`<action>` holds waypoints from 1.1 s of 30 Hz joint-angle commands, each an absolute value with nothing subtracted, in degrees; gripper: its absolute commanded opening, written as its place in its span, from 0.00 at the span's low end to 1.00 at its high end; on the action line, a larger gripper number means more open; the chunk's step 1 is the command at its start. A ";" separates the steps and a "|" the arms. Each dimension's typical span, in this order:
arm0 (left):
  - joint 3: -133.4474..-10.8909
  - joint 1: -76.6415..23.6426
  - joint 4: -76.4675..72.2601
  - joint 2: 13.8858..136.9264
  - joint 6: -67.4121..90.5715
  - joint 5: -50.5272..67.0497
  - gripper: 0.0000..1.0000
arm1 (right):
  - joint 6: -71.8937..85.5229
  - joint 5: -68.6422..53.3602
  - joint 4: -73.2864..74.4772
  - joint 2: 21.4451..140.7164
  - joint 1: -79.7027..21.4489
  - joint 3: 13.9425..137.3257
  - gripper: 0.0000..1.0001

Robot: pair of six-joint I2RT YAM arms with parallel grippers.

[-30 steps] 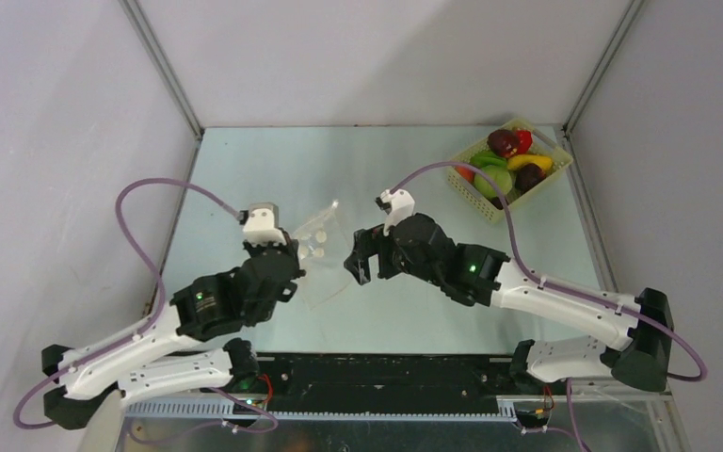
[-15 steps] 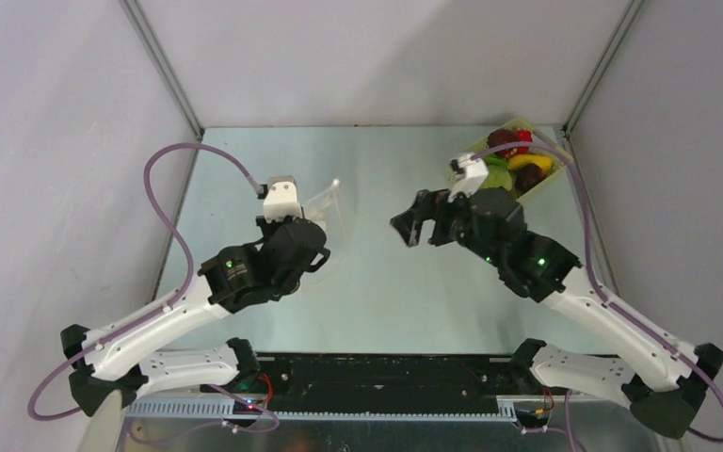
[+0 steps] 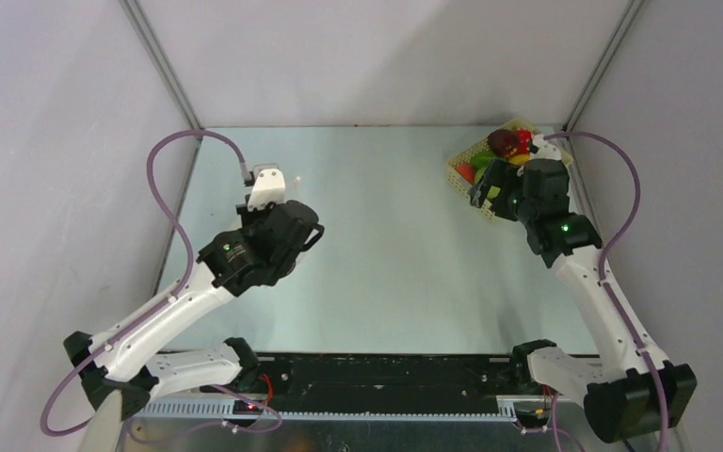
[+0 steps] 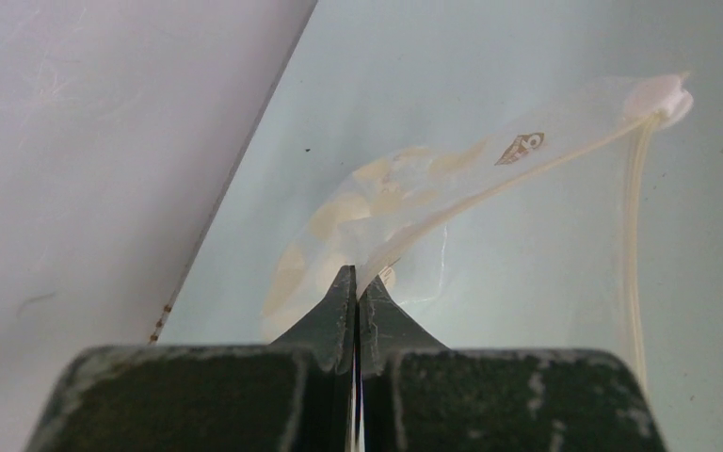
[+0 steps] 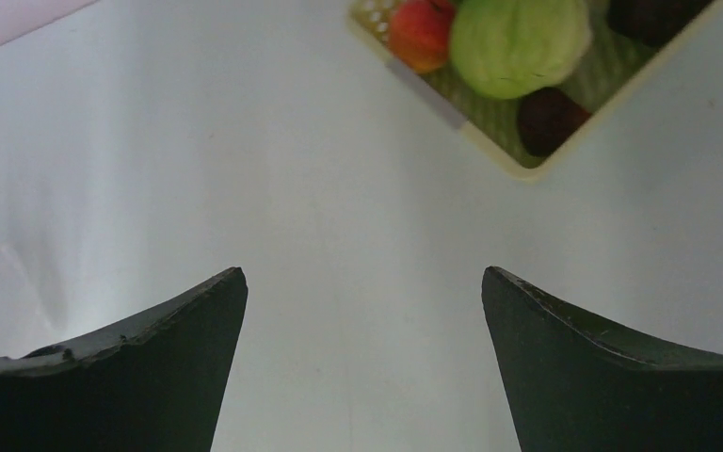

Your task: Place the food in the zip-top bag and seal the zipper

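Left hand (image 4: 356, 284) pinches the zip-top bag (image 4: 452, 179) by its edge, over the desk's (image 5: 339, 169) left side. Right hand (image 5: 364, 275), wide open and empty, hovers beside the basket (image 5: 494, 155): fetching food (image 5: 518, 38) is the step. Next, descend onto one piece.

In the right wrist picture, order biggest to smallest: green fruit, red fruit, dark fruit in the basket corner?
1. Green fruit.
2. Red fruit and dark fruit look alike; the red one is cut off.
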State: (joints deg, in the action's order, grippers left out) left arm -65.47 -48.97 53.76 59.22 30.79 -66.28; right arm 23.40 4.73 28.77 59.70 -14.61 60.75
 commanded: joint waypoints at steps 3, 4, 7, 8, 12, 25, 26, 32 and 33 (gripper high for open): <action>-67.45 -48.35 44.87 63.84 23.80 -57.31 0.00 | 20.40 -1.25 25.36 64.76 -6.01 60.72 1.00; -67.53 -48.34 43.12 64.57 23.59 -55.26 0.00 | 20.00 -2.38 24.77 65.47 -4.34 60.73 0.99; -68.70 -48.34 41.21 68.95 23.45 -51.56 0.00 | 18.25 -3.52 21.79 69.85 -1.00 60.73 0.99; -69.16 -48.34 41.15 70.07 23.64 -51.13 0.00 | 17.75 -3.52 21.35 71.69 -0.72 60.91 0.99; -73.58 -48.35 43.31 78.03 24.86 -48.41 0.00 | 14.99 -2.66 18.71 77.09 2.12 63.22 1.00; -77.13 -48.44 38.73 80.64 27.01 -32.81 0.00 | 12.92 -2.09 16.86 96.57 2.27 77.03 0.99; -76.19 -48.45 37.15 80.09 27.28 -31.92 0.00 | 12.75 -1.70 16.92 97.11 2.11 77.77 1.00; -74.70 -48.51 34.04 78.65 28.87 -25.95 0.00 | 11.34 3.08 18.34 102.92 0.97 82.12 1.00; -74.83 -48.47 34.29 78.97 29.11 -26.35 0.00 | 11.32 3.34 19.18 104.11 0.84 83.48 0.99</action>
State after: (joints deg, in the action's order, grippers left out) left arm -74.89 -48.62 37.56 80.25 27.09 -29.80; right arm 13.02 0.03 18.63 101.01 1.78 78.24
